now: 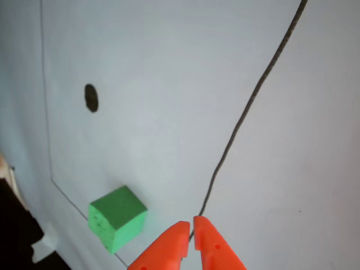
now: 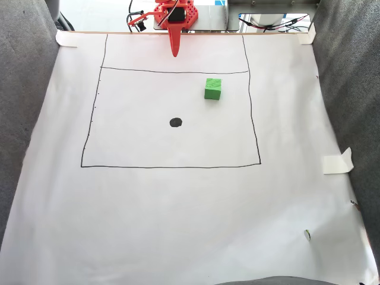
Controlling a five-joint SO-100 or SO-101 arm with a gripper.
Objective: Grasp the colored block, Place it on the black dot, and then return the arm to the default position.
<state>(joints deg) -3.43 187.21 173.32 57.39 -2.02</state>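
Fixed view shows the colored block (image 2: 212, 88) sitting apart from the black dot (image 2: 176, 122), inside the drawn lines (image 2: 172, 166); nothing appears done yet. The tool (image 1: 192, 223) seems nearly closed, holding nothing.

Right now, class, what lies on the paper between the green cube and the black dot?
Nothing but bare white paper. In the fixed view, the stretch from the green cube to the black dot holds no object and no drawn line.
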